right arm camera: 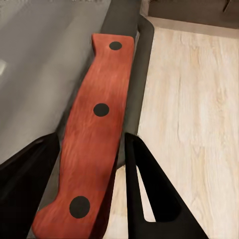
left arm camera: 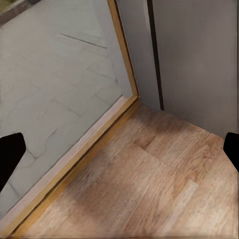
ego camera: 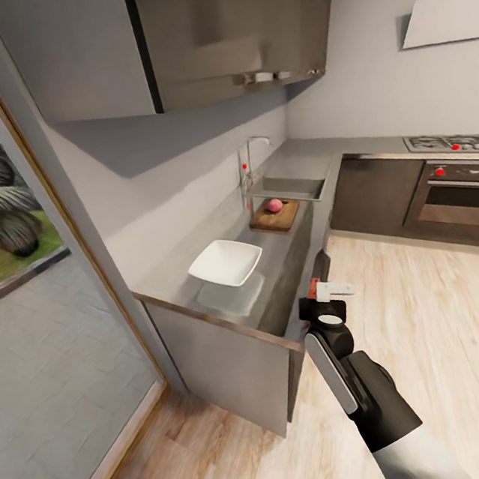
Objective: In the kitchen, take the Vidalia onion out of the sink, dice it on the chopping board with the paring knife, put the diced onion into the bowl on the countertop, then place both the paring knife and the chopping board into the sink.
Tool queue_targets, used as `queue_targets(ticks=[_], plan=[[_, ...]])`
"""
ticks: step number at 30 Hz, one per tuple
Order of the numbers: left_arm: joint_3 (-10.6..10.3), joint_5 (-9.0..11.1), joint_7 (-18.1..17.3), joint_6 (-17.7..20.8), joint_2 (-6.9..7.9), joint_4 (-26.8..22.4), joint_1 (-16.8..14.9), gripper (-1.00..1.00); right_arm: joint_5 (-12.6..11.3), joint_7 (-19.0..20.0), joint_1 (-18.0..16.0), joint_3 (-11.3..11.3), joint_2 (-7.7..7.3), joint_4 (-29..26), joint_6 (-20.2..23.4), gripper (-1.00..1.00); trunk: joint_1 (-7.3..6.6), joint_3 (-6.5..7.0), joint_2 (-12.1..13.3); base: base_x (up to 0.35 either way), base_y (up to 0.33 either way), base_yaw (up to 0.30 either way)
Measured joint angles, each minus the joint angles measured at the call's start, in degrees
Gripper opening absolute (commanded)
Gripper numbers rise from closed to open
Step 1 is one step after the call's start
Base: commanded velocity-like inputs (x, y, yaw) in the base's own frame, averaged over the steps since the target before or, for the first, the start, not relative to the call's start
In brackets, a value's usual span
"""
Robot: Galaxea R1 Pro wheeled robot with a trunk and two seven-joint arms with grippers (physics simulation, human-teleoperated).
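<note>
Onion (ego camera: 274,205): round, pinkish, whole; out of the sink (ego camera: 293,187), resting on the chopping board (ego camera: 275,216) just in front of it.
Dicing: not yet begun, judging by the uncut onion.
Paring knife (right arm camera: 94,134): red-orange wooden handle, three dark rivets; clamped between the right gripper (right arm camera: 89,194) fingers, beside the countertop (ego camera: 274,273) front edge.
Bowl (ego camera: 226,262): white, squarish, shallow, empty; nearer along the countertop than the board.
Left gripper (left arm camera: 119,149): spread wide, empty, over pale wood floor (left arm camera: 149,189).
Left to do: dice, fill bowl, sink knife and board.

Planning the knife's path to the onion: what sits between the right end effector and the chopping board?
Nothing: in the head view, the bowl sits on the countertop to the left of the path between the right end effector and the chopping board.
</note>
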Motion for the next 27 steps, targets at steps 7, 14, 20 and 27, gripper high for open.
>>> queue_targets(ticks=[7,14,20,27], plan=[[0.0,0.0,0.0,0.0,-0.05,0.0,0.0,1.00,3.1,0.1,0.0,0.1,0.07,-0.8,-0.2,-1.00,-0.01,0.47,0.0,-0.008,-0.317,0.226],[0.0,0.0,0.0,0.0,-0.73,0.0,0.0,1.00,5.0,0.4,0.0,0.7,0.09,-5.3,-0.3,-1.00,-0.01,0.76,0.0,0.000,-0.315,0.261],[0.0,0.1,-0.1,22.7,-2.25,0.0,0.0,1.00,7.5,0.5,0.0,1.4,0.04,-8.7,-0.2,-1.00,-0.01,0.98,0.0,0.000,-0.063,0.257],[0.1,0.3,-3.2,25.6,-1.87,0.0,0.0,1.00,8.3,0.6,0.0,5.5,0.01,-9.5,-0.2,-1.00,-0.01,1.25,0.0,0.000,-0.002,0.237]])
